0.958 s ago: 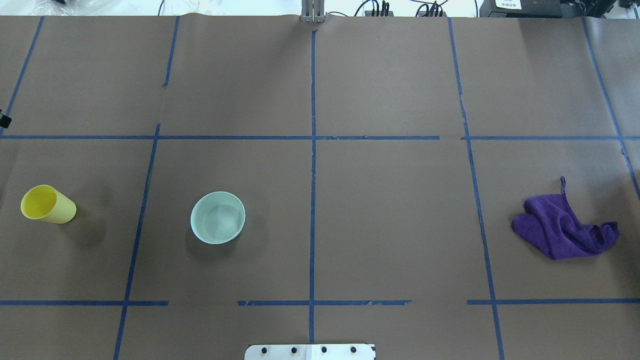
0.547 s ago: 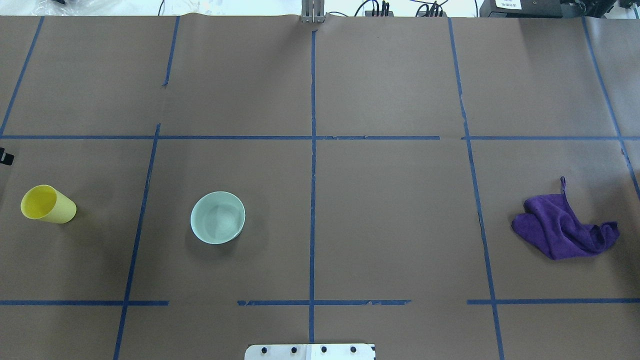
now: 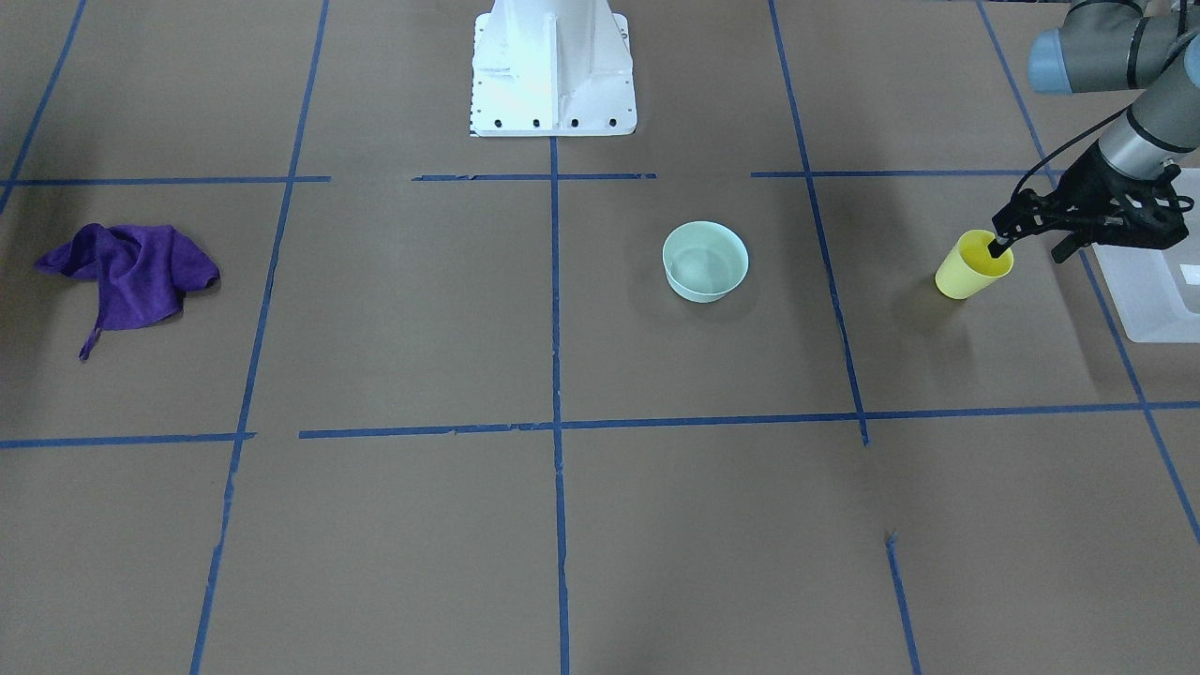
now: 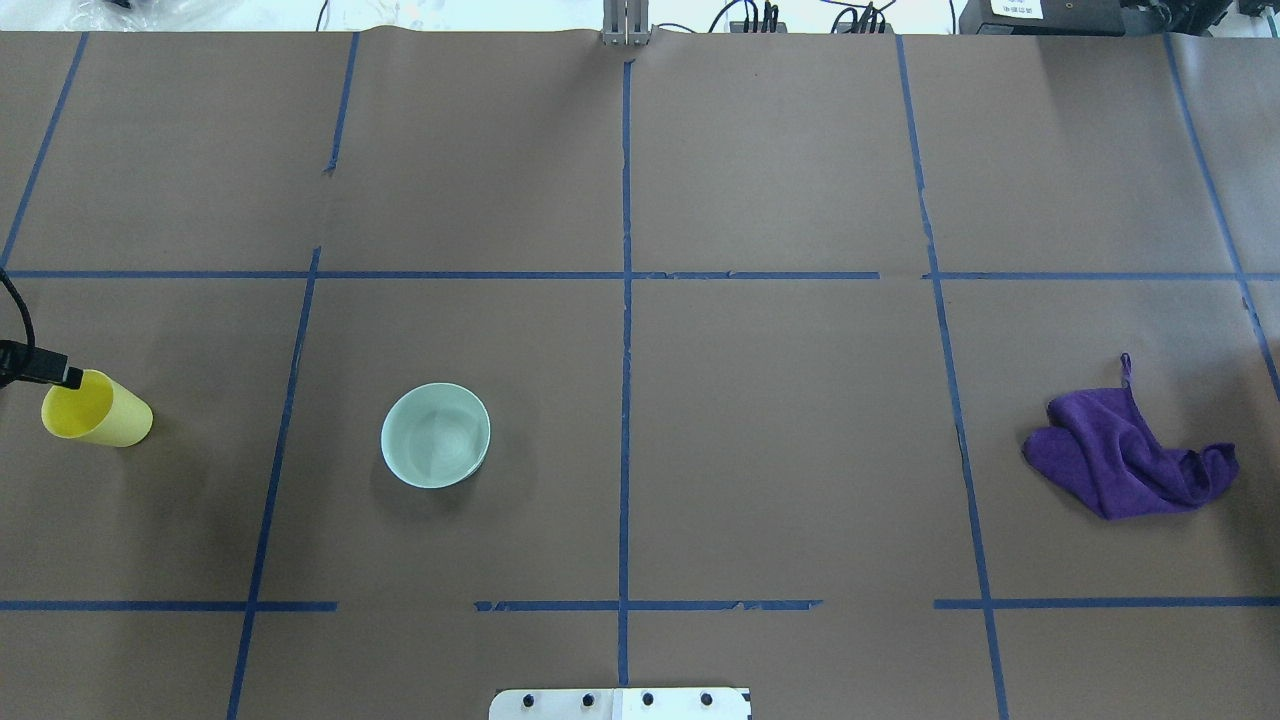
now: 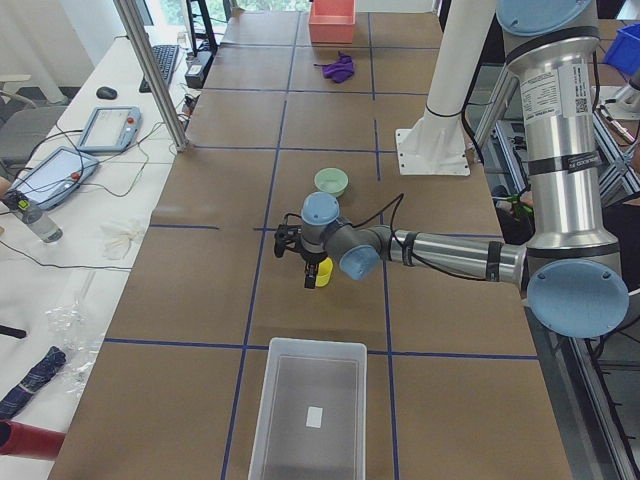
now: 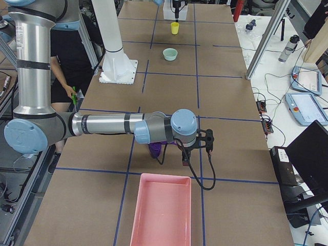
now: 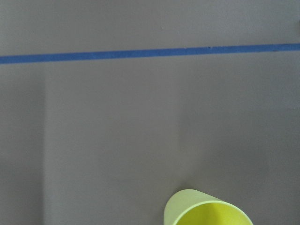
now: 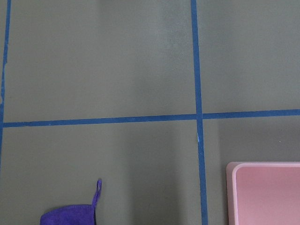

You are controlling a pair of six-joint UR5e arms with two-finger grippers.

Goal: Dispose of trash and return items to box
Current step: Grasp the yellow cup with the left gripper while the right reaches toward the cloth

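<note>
The yellow cup stands upright at the table's left end; it also shows in the overhead view and at the bottom of the left wrist view. My left gripper is open just above it. One fingertip is at the cup's rim, the other is outside it, toward the box. The translucent white box lies just beyond the cup, at the table's end. My right gripper hovers by the purple cloth at the far end; it is open.
A mint bowl stands right of the cup. A crumpled purple cloth lies at the right end. A pink tray lies past it at the table's right end. The robot's white base plate is mid-table.
My left gripper has come in from the overhead view's left edge, toward the robot and rightward, and its fingertip now reaches the cup's rim. The cup, bowl and cloth have not moved.
</note>
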